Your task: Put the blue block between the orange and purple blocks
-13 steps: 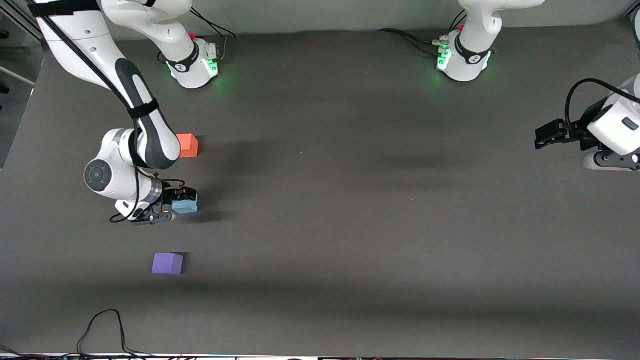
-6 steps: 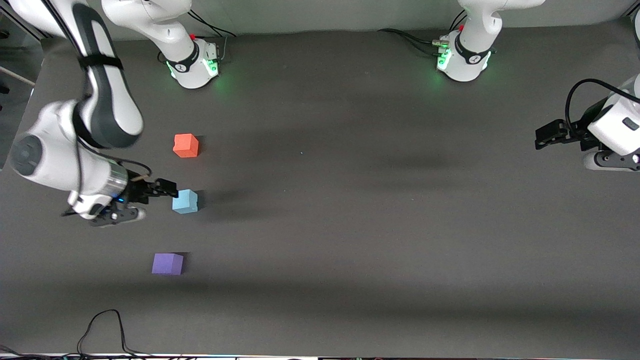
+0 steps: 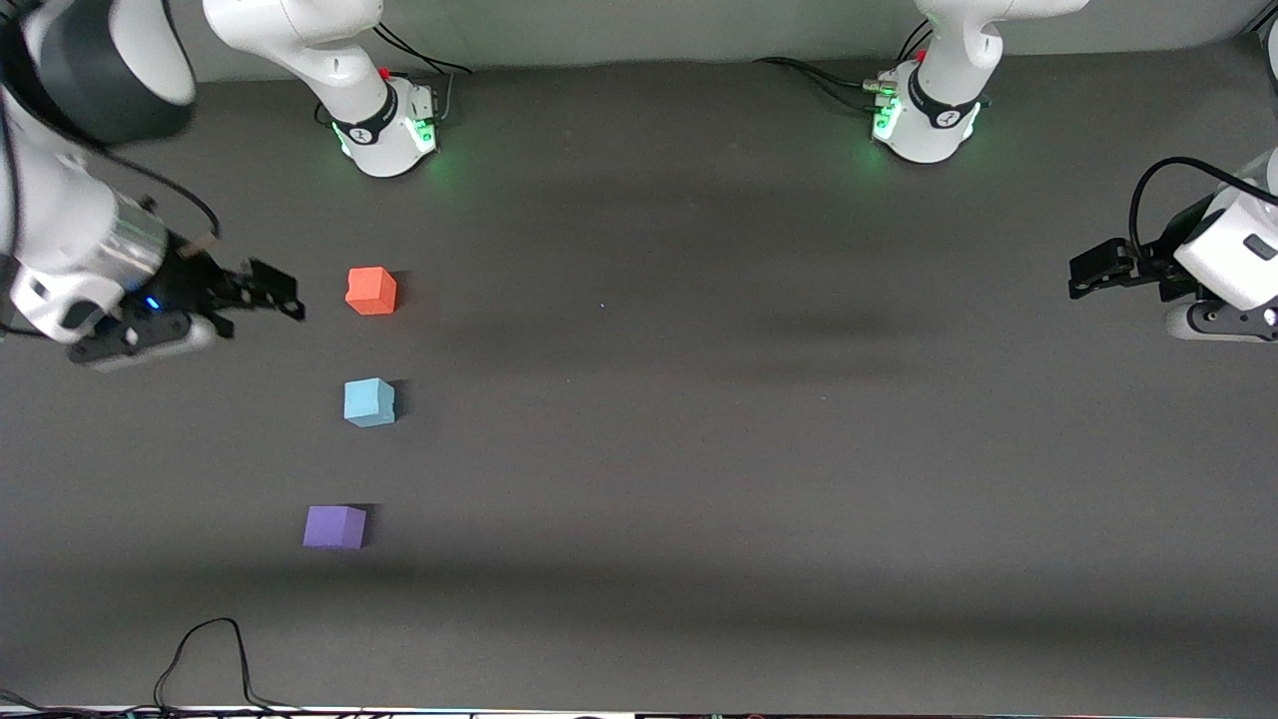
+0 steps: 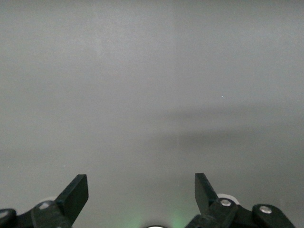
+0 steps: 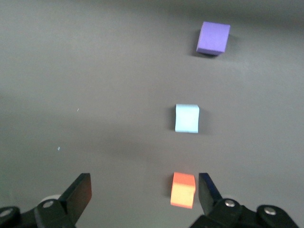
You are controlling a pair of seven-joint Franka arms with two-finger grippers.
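Note:
The light blue block [image 3: 369,402] rests on the table between the orange block [image 3: 371,291], farther from the front camera, and the purple block [image 3: 334,526], nearer to it. All three lie at the right arm's end of the table. My right gripper [image 3: 285,297] is open and empty, raised beside the orange block, toward the table's end. Its wrist view shows the blue block [image 5: 187,118], the orange block [image 5: 183,190] and the purple block [image 5: 213,37] in a row. My left gripper [image 3: 1083,273] is open and empty and waits at the left arm's end.
A black cable [image 3: 205,654] loops on the table near its front edge. The two arm bases [image 3: 389,125] [image 3: 924,120] stand along the top edge of the front view. The left wrist view shows only bare grey table [image 4: 152,95].
My right gripper has let go of the blue block, lifted and drawn away toward the right arm's end, ending beside the orange block. The blue block stays put. The left arm has not moved.

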